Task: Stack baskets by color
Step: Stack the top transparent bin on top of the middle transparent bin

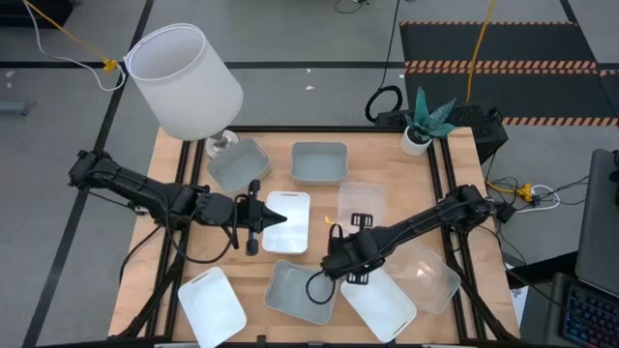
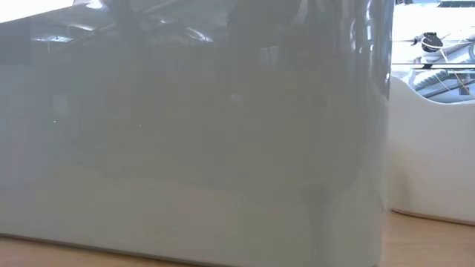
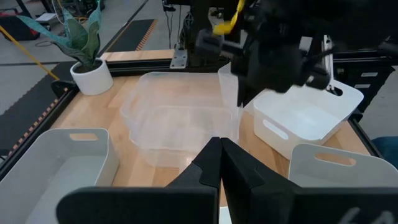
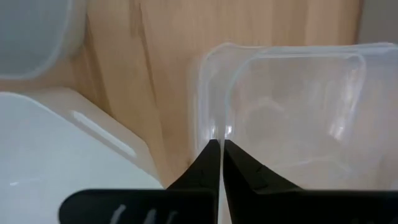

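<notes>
Pinching the thin rim of a clear basket point(image 4: 292, 118), the right gripper point(image 4: 217, 144) has its jaws closed down to a sliver with only that wall between them. The worry, as I judge it, is slip: the wall is slick and flexible, so a quick lift or twist could let the basket swing or drop onto the white basket point(image 1: 379, 302) just beside it. In the right wrist view the rim runs straight into the fingertips, with the basket's open hollow to one side. From above, this gripper sits near the table's middle front, among a grey-blue basket point(image 1: 301, 291) and other clear ones. The left gripper point(image 1: 253, 218) is fully closed on nothing, hanging at the edge of another white basket point(image 1: 288, 220); 2 more grey-blue baskets lie toward the back.
</notes>
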Tool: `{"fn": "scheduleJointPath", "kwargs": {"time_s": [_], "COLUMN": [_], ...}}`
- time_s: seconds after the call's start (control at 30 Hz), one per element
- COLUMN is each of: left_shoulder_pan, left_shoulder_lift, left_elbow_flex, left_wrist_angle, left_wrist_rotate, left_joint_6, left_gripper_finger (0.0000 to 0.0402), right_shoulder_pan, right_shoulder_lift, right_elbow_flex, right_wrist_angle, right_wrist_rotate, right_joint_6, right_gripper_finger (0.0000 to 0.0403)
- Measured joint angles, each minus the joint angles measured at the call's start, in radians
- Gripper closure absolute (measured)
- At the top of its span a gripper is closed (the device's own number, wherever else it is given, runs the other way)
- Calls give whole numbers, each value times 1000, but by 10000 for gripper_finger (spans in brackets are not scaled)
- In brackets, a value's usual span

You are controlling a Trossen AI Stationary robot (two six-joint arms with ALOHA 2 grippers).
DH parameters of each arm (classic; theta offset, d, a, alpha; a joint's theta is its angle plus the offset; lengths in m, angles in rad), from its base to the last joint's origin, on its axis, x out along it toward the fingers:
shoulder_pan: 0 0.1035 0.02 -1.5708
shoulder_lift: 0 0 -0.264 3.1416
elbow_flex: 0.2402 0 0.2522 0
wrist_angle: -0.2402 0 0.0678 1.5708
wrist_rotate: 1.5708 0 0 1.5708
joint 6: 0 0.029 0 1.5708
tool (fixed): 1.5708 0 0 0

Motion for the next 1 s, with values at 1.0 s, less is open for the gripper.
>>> {"fn": "scheduleJointPath", "kwargs": {"time_s": [1.0], "left_shoulder_pan": [0], "left_shoulder_lift": [0], "left_elbow_flex": [0], "left_wrist_angle": [0], "left_wrist_rotate": [0], "left_joint_6": [5], "left_gripper_finger": [394], "right_shoulder_pan": [-35], "right_shoulder_lift": [0], "right_elbow_flex": [-89], "right_wrist_angle": [150], "right_wrist_rotate": [-68], "right_joint_6": [-86], "right_gripper_finger": [399]}}
